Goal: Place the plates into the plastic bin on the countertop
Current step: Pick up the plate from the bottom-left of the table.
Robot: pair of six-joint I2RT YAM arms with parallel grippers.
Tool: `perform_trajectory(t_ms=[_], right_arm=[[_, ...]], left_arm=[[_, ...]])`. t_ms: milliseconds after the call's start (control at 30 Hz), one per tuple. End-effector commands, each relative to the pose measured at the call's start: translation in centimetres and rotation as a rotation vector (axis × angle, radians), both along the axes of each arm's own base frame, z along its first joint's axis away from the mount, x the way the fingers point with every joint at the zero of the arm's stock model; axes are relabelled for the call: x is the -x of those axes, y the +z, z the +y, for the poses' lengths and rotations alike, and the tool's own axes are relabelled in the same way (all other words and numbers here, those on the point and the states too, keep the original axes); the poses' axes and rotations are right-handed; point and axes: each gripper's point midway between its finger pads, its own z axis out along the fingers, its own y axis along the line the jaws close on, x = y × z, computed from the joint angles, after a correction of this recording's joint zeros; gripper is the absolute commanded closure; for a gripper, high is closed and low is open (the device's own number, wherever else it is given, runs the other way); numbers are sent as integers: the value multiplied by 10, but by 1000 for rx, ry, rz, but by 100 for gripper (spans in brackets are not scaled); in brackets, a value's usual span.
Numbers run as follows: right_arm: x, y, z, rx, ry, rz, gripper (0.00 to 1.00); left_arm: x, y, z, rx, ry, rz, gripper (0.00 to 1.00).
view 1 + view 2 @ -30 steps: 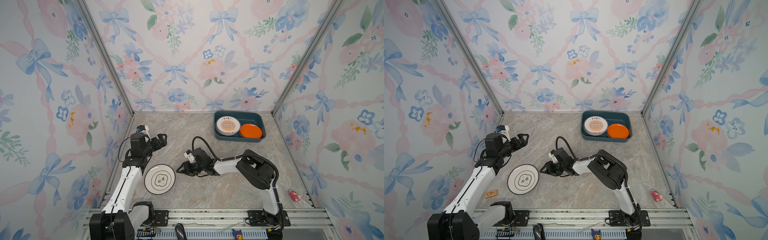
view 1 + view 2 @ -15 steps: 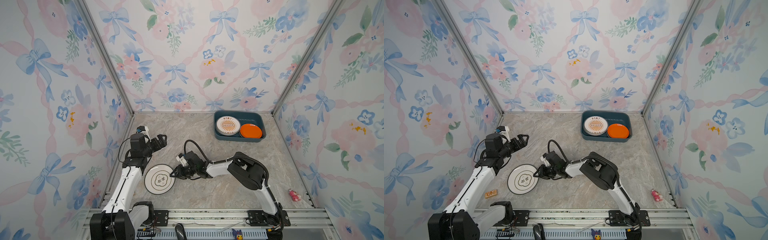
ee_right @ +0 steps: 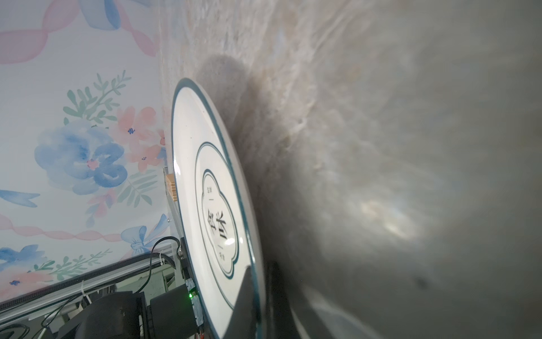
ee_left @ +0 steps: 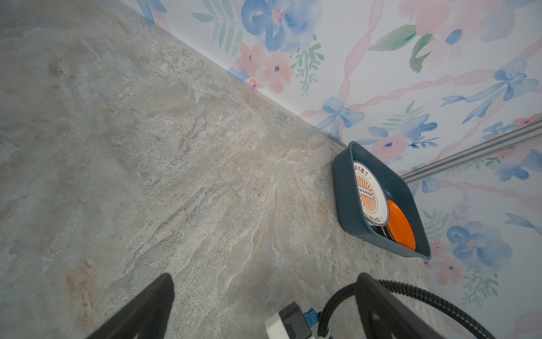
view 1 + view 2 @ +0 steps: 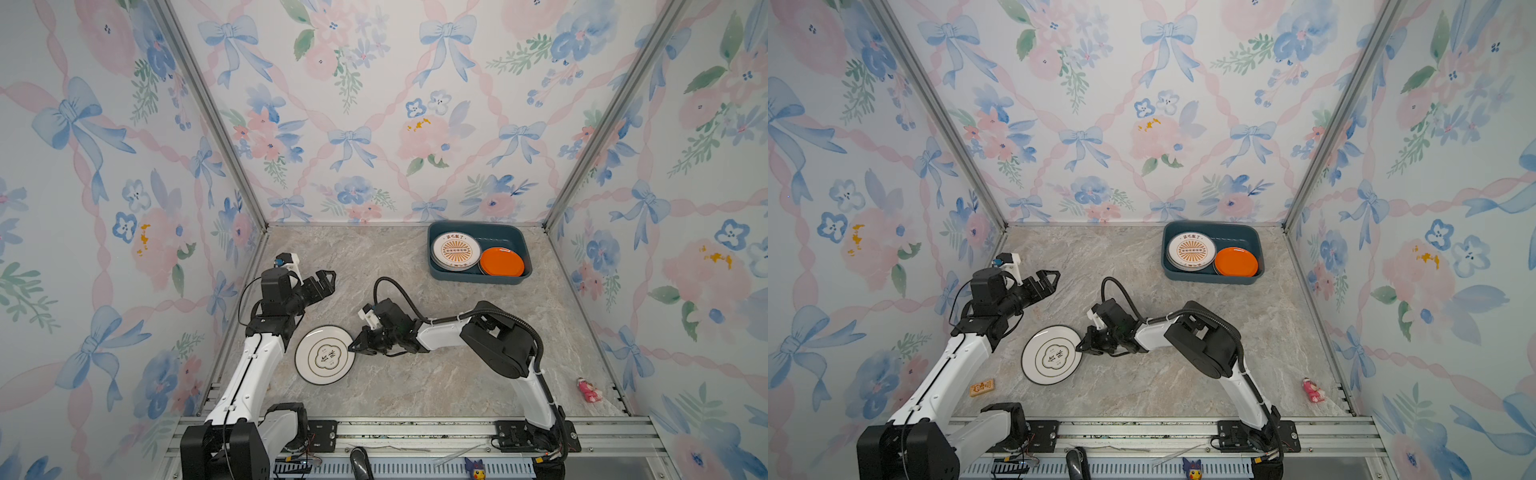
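A white plate (image 5: 325, 354) (image 5: 1052, 354) with a dark teal rim and a lobed emblem lies on the countertop (image 5: 415, 386) near the front left. My right gripper (image 5: 356, 347) (image 5: 1082, 347) is shut on the plate's right rim. In the right wrist view the plate (image 3: 205, 190) has one finger over its face and one under it. My left gripper (image 5: 326, 282) (image 5: 1050, 280) (image 4: 264, 293) hangs open and empty behind the plate. The plastic bin (image 5: 478, 277) (image 5: 1208, 278) (image 4: 346, 199) at the back right holds a sunburst plate (image 5: 456, 250) on a stack and an orange plate (image 5: 501, 262).
A pink toy (image 5: 589, 390) (image 5: 1313, 390) lies at the front right by the wall. A small wooden block (image 5: 982, 387) sits beside the left arm. A metal rail (image 5: 415, 428) runs along the front edge. Floral walls close in three sides.
My right gripper has slid left across the countertop to the plate and shut on its right rim. The left arm has stayed where it was, still open.
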Motion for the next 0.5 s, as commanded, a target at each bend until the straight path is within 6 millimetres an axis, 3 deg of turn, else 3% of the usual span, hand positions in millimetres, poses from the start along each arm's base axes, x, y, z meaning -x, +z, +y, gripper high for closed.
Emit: perform_trajectory(t_ms=[0,133,467], right_arm=[[-33,11,-47,72,-86,-43,100],[-53,36,-91,113,-137,-95,100],[-78,88,-178,166,-238,-189,100]], left_arm=[[0,-8,-7,29,-33,2,2],[1,-18,-20,51,-74,10,3],[8,-40,-82,125,-268,21,6]])
